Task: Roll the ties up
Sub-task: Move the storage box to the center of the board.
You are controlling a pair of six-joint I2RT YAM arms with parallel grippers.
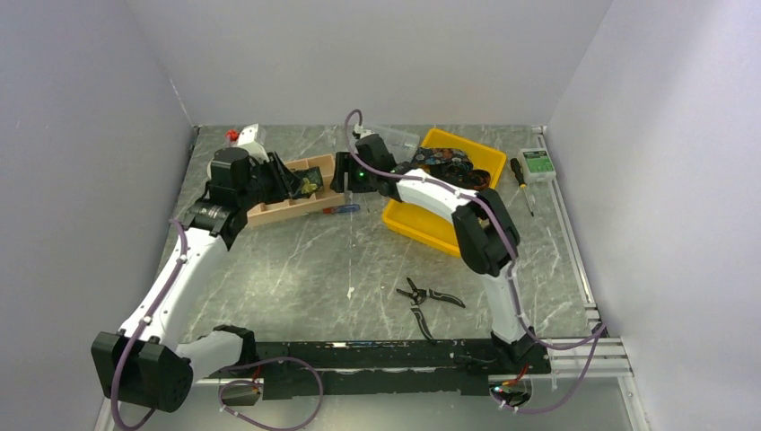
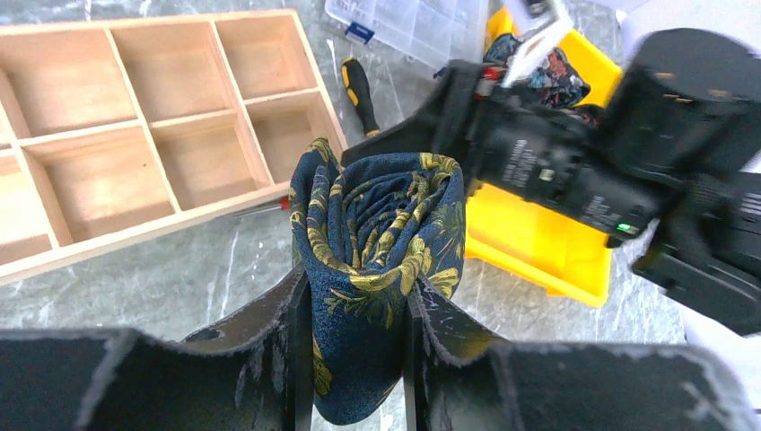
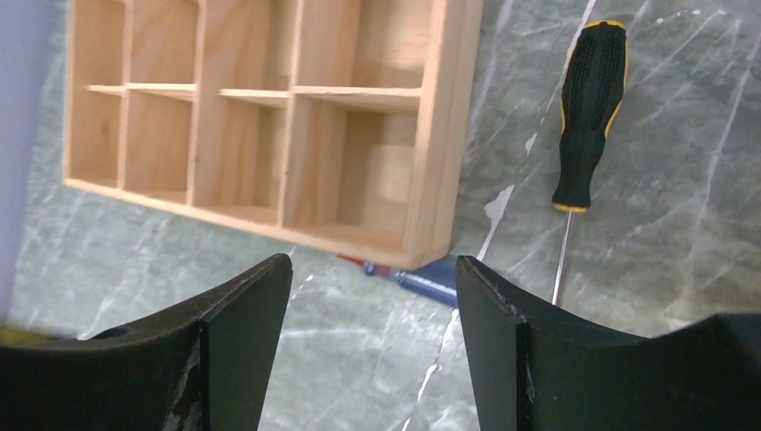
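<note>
My left gripper (image 2: 359,359) is shut on a rolled tie (image 2: 377,260), dark navy with yellow floral print, coiled into a compact roll. In the top view the left gripper (image 1: 292,182) holds the rolled tie (image 1: 311,184) above the right end of the wooden compartment box (image 1: 269,213). My right gripper (image 3: 372,350) is open and empty over the marble table, just right of the box (image 3: 431,135); in the top view it (image 1: 345,180) faces the left gripper closely. More dark patterned ties (image 1: 449,164) lie in the yellow tray (image 1: 422,229).
A blue and red screwdriver (image 1: 341,209) lies at the box's front corner. A black and yellow screwdriver (image 3: 588,117) lies just right of the box. Black-handled pliers (image 1: 429,299) lie front centre. A clear plastic case (image 2: 413,22), another screwdriver (image 1: 520,175) and a green device (image 1: 538,163) sit at the back.
</note>
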